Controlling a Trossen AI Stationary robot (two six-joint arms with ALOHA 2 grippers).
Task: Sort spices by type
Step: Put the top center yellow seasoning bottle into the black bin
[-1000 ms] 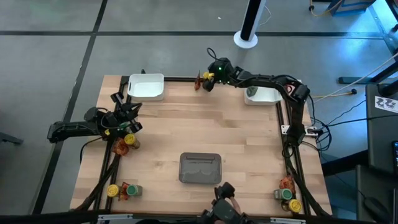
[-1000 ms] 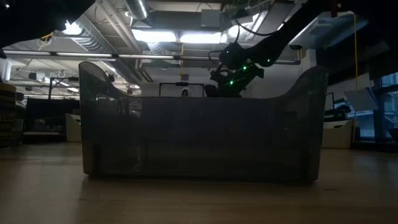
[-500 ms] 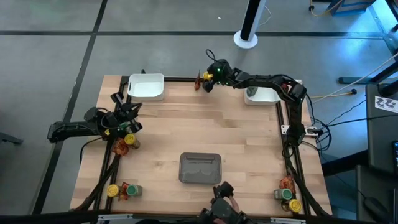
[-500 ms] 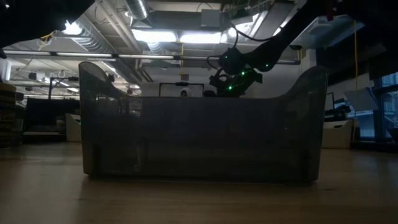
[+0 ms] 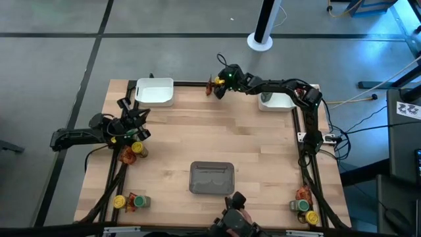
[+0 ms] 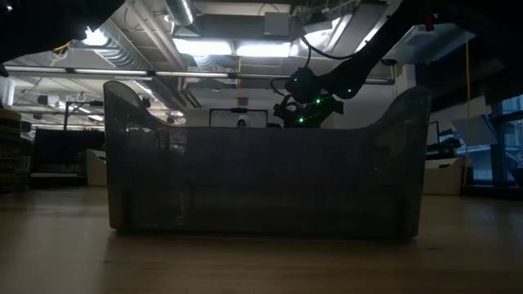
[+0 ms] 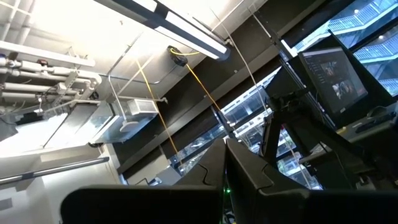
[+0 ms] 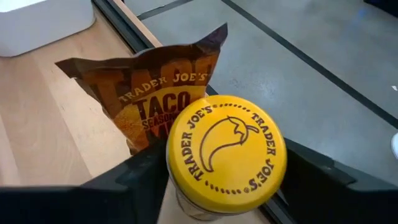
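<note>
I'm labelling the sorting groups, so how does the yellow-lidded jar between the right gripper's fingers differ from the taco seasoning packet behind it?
The yellow-lidded jar is round and rigid, capped by a smooth lid with a chili outline; the taco seasoning packet is flat, crinkly and reddish-orange. The jar sits between the right gripper's dark fingers; the packet stands free behind it, outside them. Both carry Trader Joe's lettering and stand at the table's far edge.
</note>
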